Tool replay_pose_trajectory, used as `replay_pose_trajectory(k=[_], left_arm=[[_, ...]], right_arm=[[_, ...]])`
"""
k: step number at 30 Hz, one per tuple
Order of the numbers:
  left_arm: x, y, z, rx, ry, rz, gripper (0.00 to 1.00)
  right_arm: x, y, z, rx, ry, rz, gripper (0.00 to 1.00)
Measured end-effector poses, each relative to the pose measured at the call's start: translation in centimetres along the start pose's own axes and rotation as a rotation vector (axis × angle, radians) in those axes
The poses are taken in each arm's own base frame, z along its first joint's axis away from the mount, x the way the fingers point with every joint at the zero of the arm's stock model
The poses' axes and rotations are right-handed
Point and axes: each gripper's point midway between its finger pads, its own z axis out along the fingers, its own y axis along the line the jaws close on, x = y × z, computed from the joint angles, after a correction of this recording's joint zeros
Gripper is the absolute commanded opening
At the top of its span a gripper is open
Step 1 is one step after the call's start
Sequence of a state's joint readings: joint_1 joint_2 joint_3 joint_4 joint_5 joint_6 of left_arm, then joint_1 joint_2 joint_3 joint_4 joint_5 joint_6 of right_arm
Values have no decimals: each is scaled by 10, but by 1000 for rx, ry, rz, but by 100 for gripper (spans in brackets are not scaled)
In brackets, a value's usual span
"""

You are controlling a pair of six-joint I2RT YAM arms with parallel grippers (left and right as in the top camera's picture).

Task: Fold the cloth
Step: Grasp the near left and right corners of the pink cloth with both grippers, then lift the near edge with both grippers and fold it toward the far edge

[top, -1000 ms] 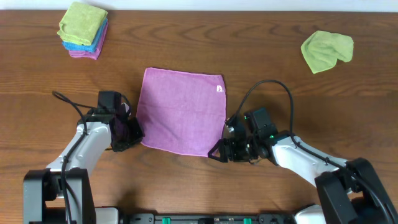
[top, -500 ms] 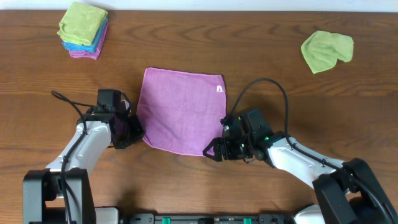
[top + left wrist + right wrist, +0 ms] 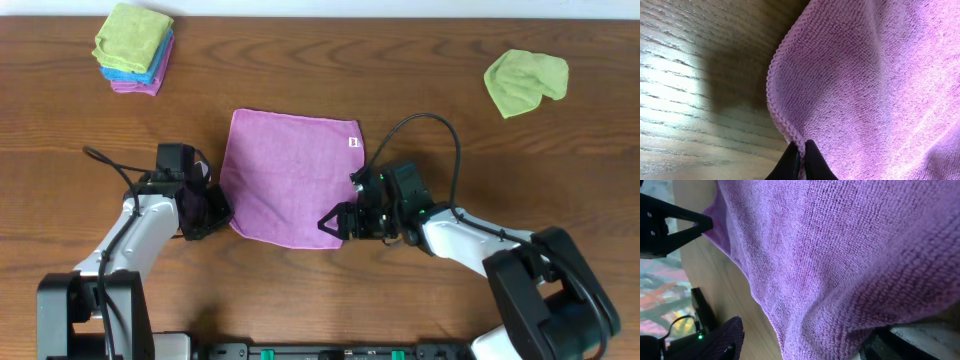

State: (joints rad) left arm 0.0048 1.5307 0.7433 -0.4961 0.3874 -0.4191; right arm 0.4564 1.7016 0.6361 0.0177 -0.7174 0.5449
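Note:
A pink cloth (image 3: 293, 180) lies spread flat on the wooden table. It has a small white tag (image 3: 353, 143) at its far right corner. My left gripper (image 3: 215, 213) is at the cloth's near left corner. In the left wrist view the left gripper (image 3: 801, 150) is shut on the cloth's stitched edge (image 3: 777, 107). My right gripper (image 3: 335, 225) is at the near right corner. In the right wrist view the right gripper (image 3: 805, 340) has its jaws wide apart, with the cloth (image 3: 840, 255) bunched between them.
A stack of folded green, blue and pink cloths (image 3: 134, 47) sits at the far left. A crumpled green cloth (image 3: 525, 82) lies at the far right. A black cable (image 3: 440, 135) loops above the right arm.
My right gripper has moved left along the table onto the cloth's near right corner. The left gripper has stayed in place, holding its corner.

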Motion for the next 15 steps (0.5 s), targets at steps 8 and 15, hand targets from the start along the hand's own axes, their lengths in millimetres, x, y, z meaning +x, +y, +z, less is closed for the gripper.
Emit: replay_pose_trajectory(k=[8, 15], left_arm=[[0, 0, 0, 0, 0, -1, 6], [0, 0, 0, 0, 0, 0, 6]], right_arm=[[29, 8, 1, -93, 132, 85, 66], [46, 8, 0, -115, 199, 140, 62]])
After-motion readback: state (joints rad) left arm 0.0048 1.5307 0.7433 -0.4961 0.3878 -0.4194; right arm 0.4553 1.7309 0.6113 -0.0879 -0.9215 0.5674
